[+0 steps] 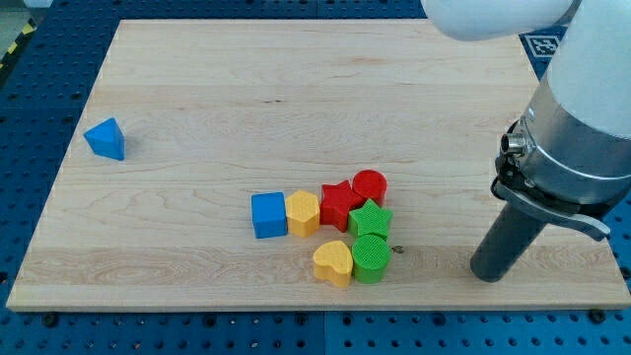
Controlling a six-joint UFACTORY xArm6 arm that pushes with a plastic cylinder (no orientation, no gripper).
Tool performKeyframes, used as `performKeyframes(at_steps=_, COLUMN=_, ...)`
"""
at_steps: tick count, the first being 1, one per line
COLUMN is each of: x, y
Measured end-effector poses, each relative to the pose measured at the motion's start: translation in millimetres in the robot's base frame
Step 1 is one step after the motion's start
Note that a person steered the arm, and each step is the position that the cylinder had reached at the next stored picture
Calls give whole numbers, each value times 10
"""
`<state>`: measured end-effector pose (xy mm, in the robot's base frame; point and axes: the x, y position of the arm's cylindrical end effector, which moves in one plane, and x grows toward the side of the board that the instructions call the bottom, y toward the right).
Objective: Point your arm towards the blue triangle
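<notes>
Blue triangle [105, 138] sits alone near the board's left edge. My tip [490, 273], a bare rod gripping nothing, rests far right, so I'd sweep above the blue cube [268, 215] cluster.

1. The arm [582, 118] had a white upper shell and a grey metallic cylindrical body.
2. A black clamp ring with small bolts encircled its base.
3. The rod was dark, round and matte; my tip [490, 273] ended blunt.
</notes>
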<state>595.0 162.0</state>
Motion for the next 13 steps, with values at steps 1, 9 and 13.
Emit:
performKeyframes(at_steps=1, x=-2, y=7)
performKeyframes(at_steps=9, x=-1772, y=-1694)
performKeyframes(at_steps=13, x=-3050, y=-2650)
